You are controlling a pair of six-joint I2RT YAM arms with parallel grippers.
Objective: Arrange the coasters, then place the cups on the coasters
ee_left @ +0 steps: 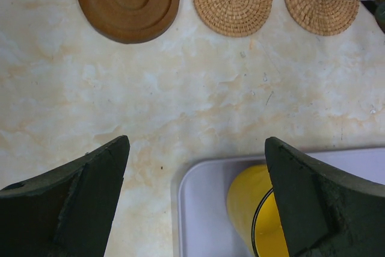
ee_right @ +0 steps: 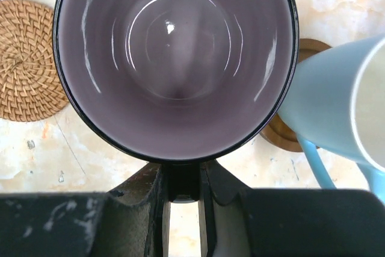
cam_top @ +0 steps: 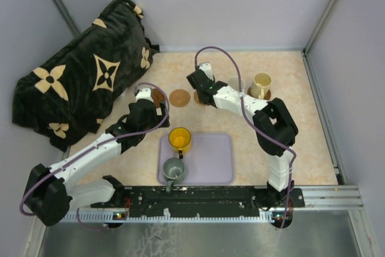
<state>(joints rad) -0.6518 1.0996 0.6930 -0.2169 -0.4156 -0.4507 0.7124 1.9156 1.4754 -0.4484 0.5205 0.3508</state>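
My right gripper is shut on the handle of the mauve cup, which stands over a woven coaster; I cannot tell whether it rests on it. To its right a light blue cup sits on a wooden coaster. Another woven coaster and a brown wooden coaster lie to the left. The cream cup stands on a coaster at the far right. My left gripper hangs open and empty near the yellow cup. The grey-green cup stands just in front of the yellow one.
The yellow and grey-green cups stand in a lavender tray at the near middle. A dark floral blanket lies heaped at the back left. Grey walls close in the table on three sides.
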